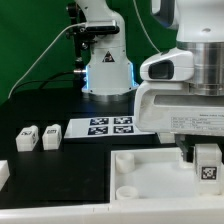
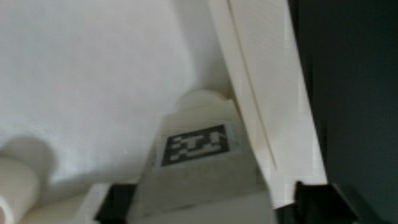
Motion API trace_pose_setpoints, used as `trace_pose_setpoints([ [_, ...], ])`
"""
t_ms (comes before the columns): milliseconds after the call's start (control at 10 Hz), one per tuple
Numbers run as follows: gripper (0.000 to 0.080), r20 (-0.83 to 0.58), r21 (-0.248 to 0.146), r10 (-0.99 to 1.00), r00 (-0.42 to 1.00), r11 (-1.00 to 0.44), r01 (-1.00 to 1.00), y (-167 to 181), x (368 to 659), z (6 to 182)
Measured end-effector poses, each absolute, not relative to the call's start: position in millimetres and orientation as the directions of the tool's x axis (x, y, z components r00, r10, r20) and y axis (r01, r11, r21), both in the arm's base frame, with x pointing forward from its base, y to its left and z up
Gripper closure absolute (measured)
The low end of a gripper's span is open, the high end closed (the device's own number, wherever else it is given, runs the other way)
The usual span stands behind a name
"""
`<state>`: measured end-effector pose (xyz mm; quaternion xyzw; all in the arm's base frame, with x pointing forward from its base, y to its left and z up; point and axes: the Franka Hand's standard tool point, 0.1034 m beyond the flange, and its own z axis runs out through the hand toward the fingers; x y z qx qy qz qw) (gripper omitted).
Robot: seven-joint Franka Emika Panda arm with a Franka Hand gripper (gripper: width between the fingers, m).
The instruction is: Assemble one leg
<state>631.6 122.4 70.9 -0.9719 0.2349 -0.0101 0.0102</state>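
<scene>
My gripper (image 1: pixel 205 152) is closing around a leg (image 1: pixel 207 166), a small white block with a black-and-white tag, upright over the right end of the large white panel (image 1: pixel 140 170). In the wrist view the leg (image 2: pixel 196 140) sits between my dark fingers (image 2: pixel 119 204), with my gripper (image 2: pixel 217 206) still open around it. It is close to the panel's raised rim (image 2: pixel 260 90). A round socket (image 2: pixel 18 180) of the panel shows beside it. Whether the leg's lower end touches the panel is hidden.
Two more legs (image 1: pixel 27 138) (image 1: pixel 50 135) lie on the black table at the exterior view's left. The marker board (image 1: pixel 110 127) lies behind the panel. Another white part (image 1: pixel 3 175) sits at the far left edge. The robot base (image 1: pixel 105 60) stands at the back.
</scene>
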Motion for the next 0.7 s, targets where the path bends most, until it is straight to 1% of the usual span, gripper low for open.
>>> trace_pose_setpoints([
  [100,0.0508,0.012,-0.025,-0.567,0.824,-0.824,-0.566,121.7,631.6,70.9],
  [200,0.0508,0.01,-0.026,-0.611,0.791,-0.791,-0.611,121.8,631.5,70.9],
  [300,0.0508,0.003,-0.029,-0.724,0.69,-0.689,-0.724,121.3,631.9,70.7],
  [400,0.0508,-0.01,-0.028,-0.825,0.566,-0.565,-0.824,120.4,633.0,70.7],
  [500,0.0508,-0.033,-0.026,-0.926,0.376,-0.375,-0.927,119.4,633.3,70.7],
  [700,0.0508,-0.082,-0.008,-0.996,0.035,-0.034,-0.999,118.8,633.7,70.6],
])
